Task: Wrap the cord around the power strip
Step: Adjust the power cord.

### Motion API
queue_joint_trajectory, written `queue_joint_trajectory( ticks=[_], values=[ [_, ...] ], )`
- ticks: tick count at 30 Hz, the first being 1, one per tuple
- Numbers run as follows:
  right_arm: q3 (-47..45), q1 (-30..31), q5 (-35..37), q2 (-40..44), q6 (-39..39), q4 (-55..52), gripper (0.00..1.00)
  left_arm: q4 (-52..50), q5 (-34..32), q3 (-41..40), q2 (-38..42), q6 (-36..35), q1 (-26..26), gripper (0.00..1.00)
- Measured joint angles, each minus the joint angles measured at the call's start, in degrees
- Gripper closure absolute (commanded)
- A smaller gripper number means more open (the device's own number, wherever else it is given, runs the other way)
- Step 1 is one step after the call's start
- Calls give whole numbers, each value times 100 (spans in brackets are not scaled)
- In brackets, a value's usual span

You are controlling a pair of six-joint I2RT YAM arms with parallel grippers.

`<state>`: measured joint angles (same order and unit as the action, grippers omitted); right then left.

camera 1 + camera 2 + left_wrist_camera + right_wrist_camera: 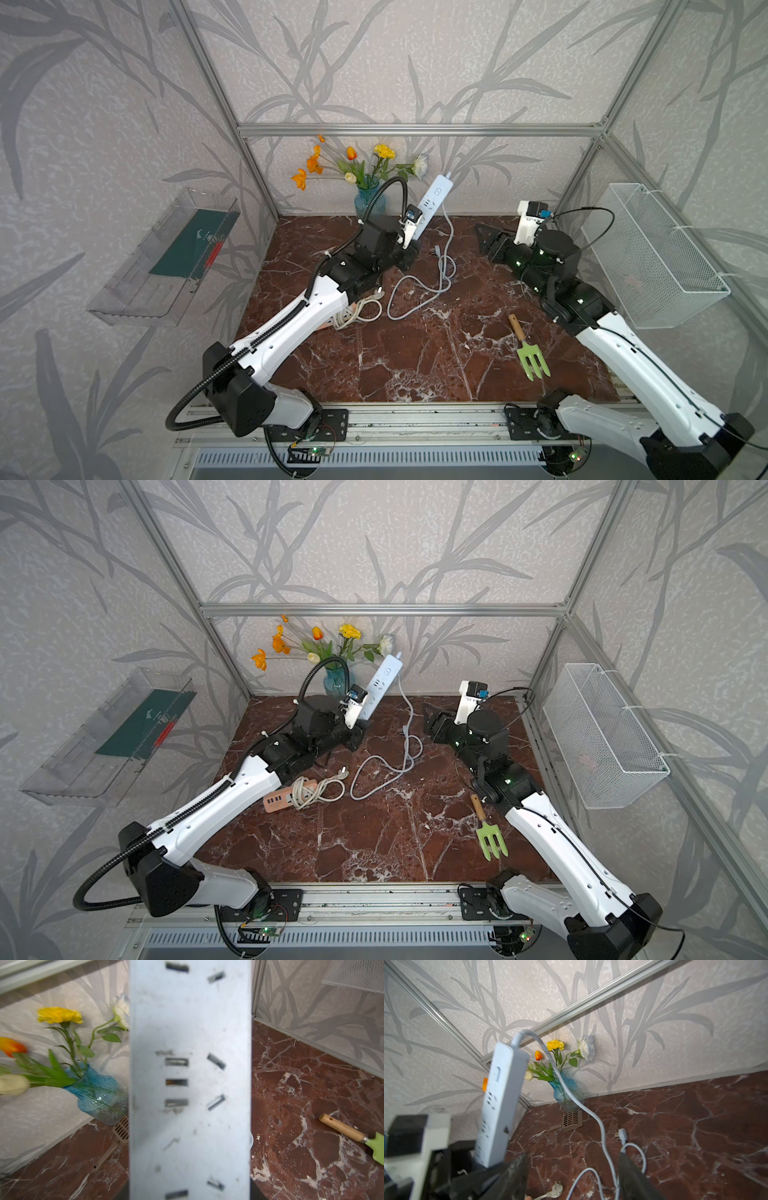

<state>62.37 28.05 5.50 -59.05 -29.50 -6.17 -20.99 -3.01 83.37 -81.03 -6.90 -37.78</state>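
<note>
Red-brown marble tabletop [415, 357] forms the work surface. White wire basket [656, 257] hangs on the right-side wall; a faint pink item lies inside and cannot be identified. Clear plastic bin [137, 286] on the opposite wall holds a dark green flat item with red marks.

Left gripper [409, 251] is clamped on the lower end of the white power strip [432, 199], which is raised off the table and tilted, cord end uppermost. Right gripper [573, 1178] stands with fingers spread, holding nothing, near the hanging cord [450, 232]. The cord drops from the strip's top into loose loops on the table, unwound.

Blue glass vase [363, 199] holds artificial flowers. Pink power strip [272, 803] with bundled cord lies beneath the left arm. Green garden fork [530, 361] lies near the right arm.
</note>
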Motion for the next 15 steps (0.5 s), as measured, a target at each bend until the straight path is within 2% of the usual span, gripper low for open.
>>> queue_joint_trajectory(
  ticks=[4,10,15],
  values=[
    [-446,-214,-39,11,433,238,20,-243,120,885,-31,68,-20,100],
    [-1073,-260,-494,-1123,940,1443,19,-538,442,1652,-42,131,-291,100],
    [-942,-197,-949,-2006,1325,2173,18,-798,645,1908,-46,46,-586,100]
  ],
)
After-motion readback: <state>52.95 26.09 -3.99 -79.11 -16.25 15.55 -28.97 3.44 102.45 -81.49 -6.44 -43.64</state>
